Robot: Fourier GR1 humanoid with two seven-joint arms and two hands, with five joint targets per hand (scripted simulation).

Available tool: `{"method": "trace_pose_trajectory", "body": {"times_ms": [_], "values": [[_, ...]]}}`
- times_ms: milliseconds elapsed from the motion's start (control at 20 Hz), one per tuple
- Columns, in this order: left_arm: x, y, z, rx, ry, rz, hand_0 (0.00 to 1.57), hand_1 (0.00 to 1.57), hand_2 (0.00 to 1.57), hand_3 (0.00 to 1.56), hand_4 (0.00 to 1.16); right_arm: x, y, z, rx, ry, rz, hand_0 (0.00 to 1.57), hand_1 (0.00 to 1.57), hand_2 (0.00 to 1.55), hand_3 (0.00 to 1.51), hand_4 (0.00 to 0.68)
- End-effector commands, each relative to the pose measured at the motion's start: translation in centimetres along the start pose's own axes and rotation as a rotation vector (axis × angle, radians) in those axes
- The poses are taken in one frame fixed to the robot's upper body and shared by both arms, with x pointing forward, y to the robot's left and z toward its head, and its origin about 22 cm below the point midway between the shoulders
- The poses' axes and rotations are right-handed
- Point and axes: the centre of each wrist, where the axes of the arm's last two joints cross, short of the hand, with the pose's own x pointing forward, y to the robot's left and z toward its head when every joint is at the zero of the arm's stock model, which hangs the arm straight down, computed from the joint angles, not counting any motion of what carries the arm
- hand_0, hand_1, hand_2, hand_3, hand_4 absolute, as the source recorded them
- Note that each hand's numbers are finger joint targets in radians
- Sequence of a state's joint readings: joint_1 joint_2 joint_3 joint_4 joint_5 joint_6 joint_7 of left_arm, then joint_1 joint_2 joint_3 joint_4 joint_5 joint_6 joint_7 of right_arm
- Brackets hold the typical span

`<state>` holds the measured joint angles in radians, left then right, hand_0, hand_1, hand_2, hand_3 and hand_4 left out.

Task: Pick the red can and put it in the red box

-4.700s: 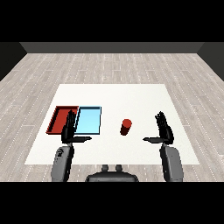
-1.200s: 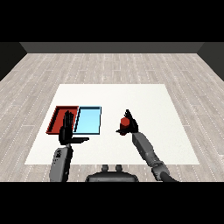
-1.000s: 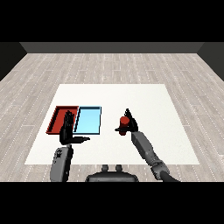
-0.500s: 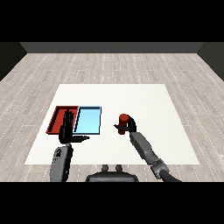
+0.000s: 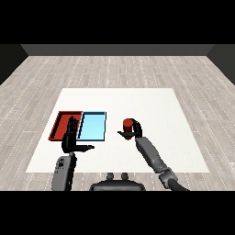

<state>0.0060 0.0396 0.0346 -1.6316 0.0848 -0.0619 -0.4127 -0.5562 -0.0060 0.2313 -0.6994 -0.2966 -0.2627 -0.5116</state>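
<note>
The red can is upright and lifted a little off the white table, right of the trays. My right hand is curled round its lower part, thumb to the left. The red tray lies at the left, touching the light blue tray on its right. My left hand stands open, fingers up and thumb out, just in front of the seam between the two trays and covering part of the red tray's near corner.
The table's near edge runs beneath both forearms. Bare white surface extends behind and to the right of the can. Grey plank floor surrounds the table.
My right hand swung in from the right, closed round the red can, and over the last second has carried it slightly up and to the left. The left hand has barely moved.
</note>
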Motion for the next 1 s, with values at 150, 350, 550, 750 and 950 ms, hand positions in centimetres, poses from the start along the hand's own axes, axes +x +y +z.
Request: {"method": "trace_pose_trajectory", "body": {"times_ms": [150, 350, 550, 750, 950], "values": [[-0.9, -1.2, -1.4, -0.028, -0.004, 0.012, 0.0, 0.0, 0.0, 0.0, 0.0, 5.8, -1.8, -0.7, 0.036, -0.109, 0.034, 1.42, 1.42, 1.43, 1.37, 0.621], [0.2, -2.0, -1.1, -0.059, 0.03, -0.009, 0.0, 0.0, 0.0, 0.0, 0.0, 6.4, -1.1, 0.9, 0.027, -0.182, 0.039, 1.45, 1.45, 1.43, 1.38, 0.63], [-0.6, -3.8, -0.2, -0.088, 0.064, 0.025, 0.0, 0.0, 0.0, 0.0, 0.0, 9.6, -1.9, 0.9, 0.032, -0.227, -0.015, 1.46, 1.46, 1.44, 1.39, 0.655], [0.0, -4.8, -1.2, -0.099, 0.081, 0.028, 0.0, 0.0, 0.0, 0.0, 0.0, 9.4, -3.8, 1.7, 0.022, -0.254, -0.011, 1.45, 1.45, 1.43, 1.38, 0.654], [-0.9, -6.7, -2.4, -0.125, 0.113, 0.037, 0.0, 0.0, 0.0, 0.0, 0.0, 10.2, 2.0, 2.3, 0.022, -0.247, -0.024, 1.45, 1.45, 1.43, 1.38, 0.653]]}}
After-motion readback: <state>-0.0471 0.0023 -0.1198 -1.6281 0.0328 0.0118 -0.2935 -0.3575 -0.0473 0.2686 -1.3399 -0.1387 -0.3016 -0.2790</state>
